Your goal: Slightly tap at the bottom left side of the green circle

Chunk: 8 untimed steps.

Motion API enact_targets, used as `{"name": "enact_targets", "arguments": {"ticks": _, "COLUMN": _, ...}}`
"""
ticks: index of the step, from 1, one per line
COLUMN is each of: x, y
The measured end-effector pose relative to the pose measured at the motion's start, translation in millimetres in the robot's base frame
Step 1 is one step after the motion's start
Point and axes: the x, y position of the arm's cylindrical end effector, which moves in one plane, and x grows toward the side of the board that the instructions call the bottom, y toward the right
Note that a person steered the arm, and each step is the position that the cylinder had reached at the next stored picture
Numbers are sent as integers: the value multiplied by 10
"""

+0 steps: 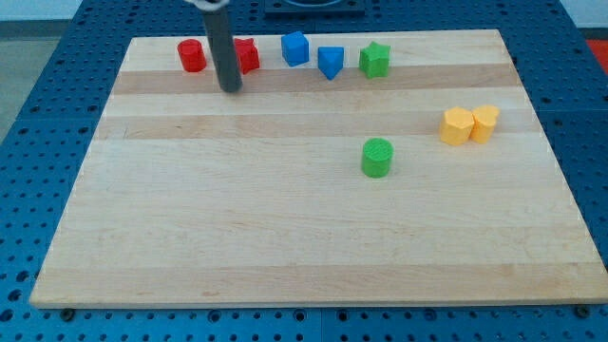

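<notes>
One green round plastic cylinder (377, 158), the task's circle, standing upright on the pale wooden table (237, 237), a little right of the middle and roughly halfway between the top and bottom edges. Well apart from every other block. Nearest to it, toward the right edge and slightly higher: two yellow plastic blocks, a hexagonal one (457, 125) and a rounder one (484, 123), side by side and touching. Along the top edge, a row of blocks: green star-shaped block (374, 60) almost straight above the cylinder, then leftward a blue triangular block (330, 62), a blue angular block (295, 47), a red block (247, 55) partly hidden behind the rod, and a red round cylinder (192, 55) nearest the top left corner. Dark straight rod coming down from the top of the view, with my tip (230, 89) resting on the table just below the gap between the two red blocks, far up and left of the green cylinder. No grasping tool fitted, so released or clenched cannot be told.
</notes>
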Motion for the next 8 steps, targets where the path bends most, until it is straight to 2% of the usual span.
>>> {"name": "enact_targets", "arguments": {"ticks": 1, "x": 452, "y": 568}}
{"name": "enact_targets", "arguments": {"ticks": 3, "x": 877, "y": 2088}}
{"name": "enact_targets", "arguments": {"ticks": 5, "x": 886, "y": 2074}}
{"name": "enact_targets", "arguments": {"ticks": 6, "x": 1000, "y": 2372}}
{"name": "enact_targets", "arguments": {"ticks": 7, "x": 1502, "y": 2651}}
{"name": "enact_targets", "arguments": {"ticks": 8, "x": 1745, "y": 2317}}
